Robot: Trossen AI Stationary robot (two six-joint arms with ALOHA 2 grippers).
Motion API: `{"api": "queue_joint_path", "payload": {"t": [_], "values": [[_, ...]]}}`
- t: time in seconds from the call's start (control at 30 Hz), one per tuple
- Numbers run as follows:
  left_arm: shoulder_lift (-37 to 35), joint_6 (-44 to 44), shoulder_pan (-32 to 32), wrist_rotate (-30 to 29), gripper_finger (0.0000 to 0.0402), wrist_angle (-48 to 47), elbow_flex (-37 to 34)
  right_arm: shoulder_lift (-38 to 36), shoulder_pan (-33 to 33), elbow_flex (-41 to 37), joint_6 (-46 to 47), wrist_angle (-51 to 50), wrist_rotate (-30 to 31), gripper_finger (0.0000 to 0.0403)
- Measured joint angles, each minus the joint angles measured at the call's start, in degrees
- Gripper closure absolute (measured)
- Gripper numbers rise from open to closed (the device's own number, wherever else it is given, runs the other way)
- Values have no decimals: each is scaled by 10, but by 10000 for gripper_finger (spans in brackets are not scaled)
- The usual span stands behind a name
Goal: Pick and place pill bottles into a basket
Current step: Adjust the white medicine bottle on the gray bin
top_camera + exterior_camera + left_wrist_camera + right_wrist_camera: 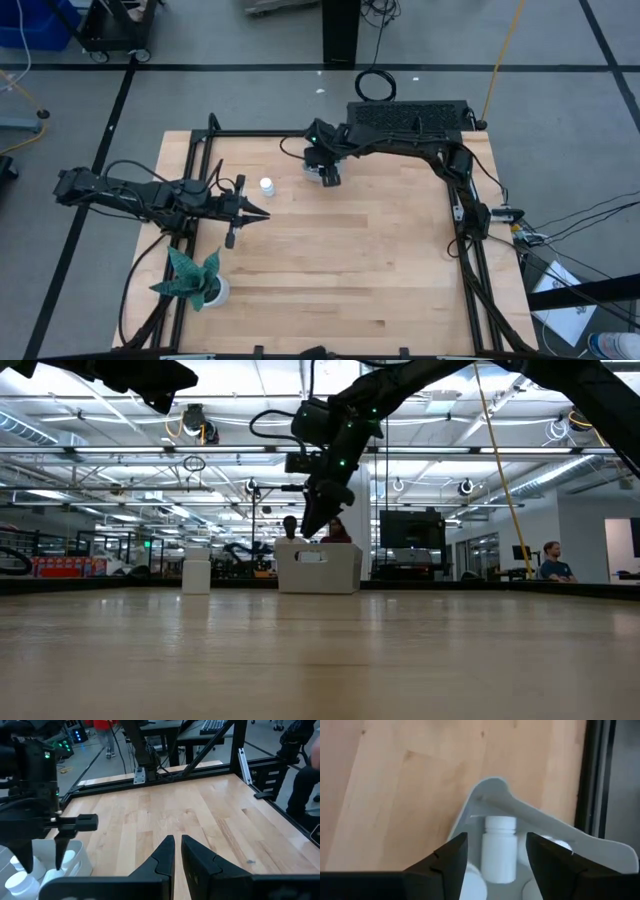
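Right wrist view, plain unlabelled pill bottle [499, 850] inside basket [530, 820], between right hand [496, 851] fingers

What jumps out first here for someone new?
The right gripper hangs over the basket at the table's far edge, its fingers either side of a pill bottle. One lone pill bottle stands on the bare wood nearby, just beyond the waiting left gripper.

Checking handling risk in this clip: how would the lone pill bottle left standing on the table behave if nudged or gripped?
The pill bottle is small, upright and narrow, so it probably tips easily when nudged. Being cylindrical, it would likely roll once down. Its smooth white plastic may slip between fingers.
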Motion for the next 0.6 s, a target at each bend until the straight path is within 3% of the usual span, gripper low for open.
{"api": "queue_joint_path", "payload": {"t": [0.37,0.6], "values": [[0,-3,0,1,366,-3,0,0,-20,0,2,13,-59,226],[0,-2,0,1,366,-2,0,2,-27,0,-3,9,-62,238]]}}
